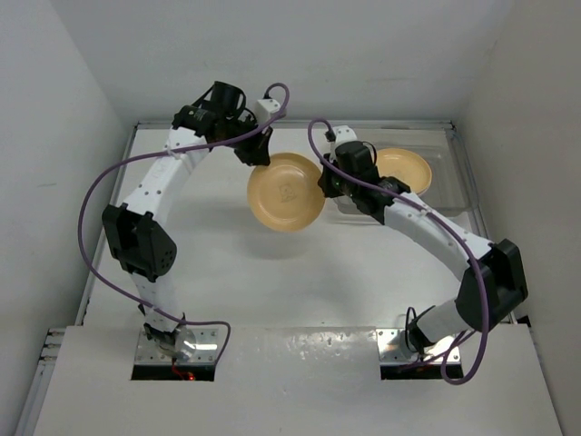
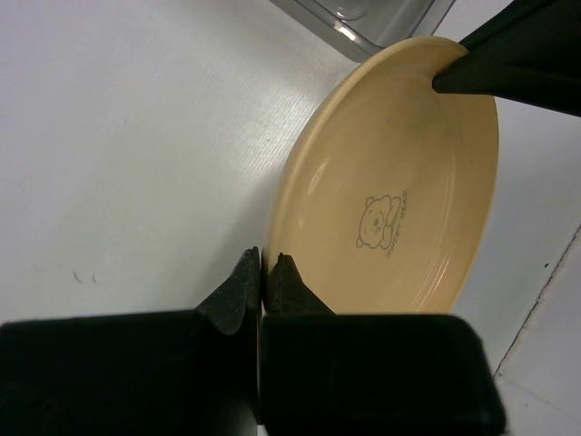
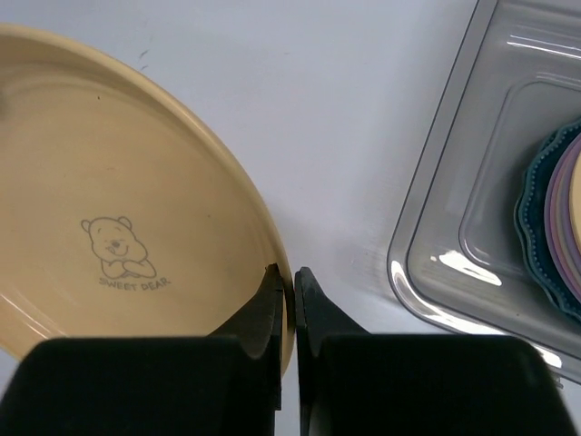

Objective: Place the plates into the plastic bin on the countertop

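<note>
A yellow-orange plate (image 1: pixel 286 193) with a bear print hangs above the white countertop (image 1: pixel 209 272), left of the clear plastic bin (image 1: pixel 449 186). My left gripper (image 1: pixel 259 159) is shut on its upper-left rim and my right gripper (image 1: pixel 325 182) is shut on its right rim. The left wrist view shows the plate (image 2: pixel 399 182) pinched in my left gripper (image 2: pixel 266 268). The right wrist view shows the plate (image 3: pixel 109 182) pinched in my right gripper (image 3: pixel 289 277). The bin (image 3: pixel 427 227) holds a stack with a teal plate (image 3: pixel 534 227) under a lilac one (image 3: pixel 556 218); a yellow-orange plate (image 1: pixel 406 168) lies on top.
White walls (image 1: pixel 64 109) close in the countertop on the left, back and right. Metal mounting plates (image 1: pixel 177 350) sit at the front edge under the arm bases. The bin's corner (image 2: pixel 372 18) shows just beyond the held plate.
</note>
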